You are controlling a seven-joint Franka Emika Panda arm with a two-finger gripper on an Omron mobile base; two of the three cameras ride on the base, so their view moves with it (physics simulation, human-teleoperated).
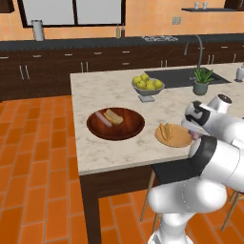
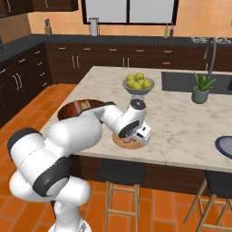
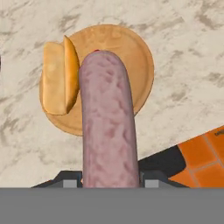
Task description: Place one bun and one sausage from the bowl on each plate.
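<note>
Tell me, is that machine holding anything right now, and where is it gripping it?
Yes: a pinkish sausage, gripped at its near end by the tool. The rest sticks out over the tan-orange plate, where a bun already lies.

It was a home kitchen: dark wooden cabinets [image 1: 57,66] ran along an orange wall, a pale marble island counter [image 1: 109,90] held a black sink with a curved grey faucet [image 1: 198,45], and wooden stools [image 2: 121,174] stood on terracotta floor tiles [image 1: 33,157].

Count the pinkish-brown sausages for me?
2. One pinkish-brown sausage is in the gripper above the tan-orange plate; the other lies in the reddish-brown wooden bowl.
</note>
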